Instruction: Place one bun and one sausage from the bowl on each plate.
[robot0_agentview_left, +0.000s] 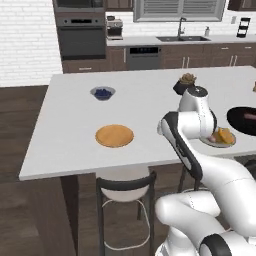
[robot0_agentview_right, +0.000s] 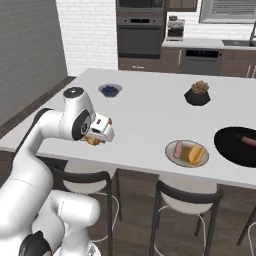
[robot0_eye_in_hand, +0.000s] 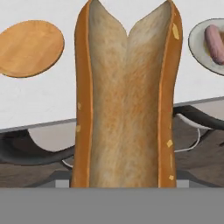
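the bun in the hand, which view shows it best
The hand view: the bun stands large and centred, its split top and tan crumb plain, rising between the wooden plate and the grey plate. The right base view gives just an orange sliver of it under the hand. In the left base view the arm covers it.

White island counter (robot0_agentview_left: 70, 125) carrying an orange-tan wooden plate (robot0_agentview_left: 114, 135) toward the front, a small grey bowl of blue berries (robot0_agentview_left: 102, 93) farther back, a black plant pot (robot0_agentview_right: 197, 94), a pale grey plate (robot0_agentview_right: 187, 153) and, beside it, a wide black bowl (robot0_agentview_right: 240, 146)
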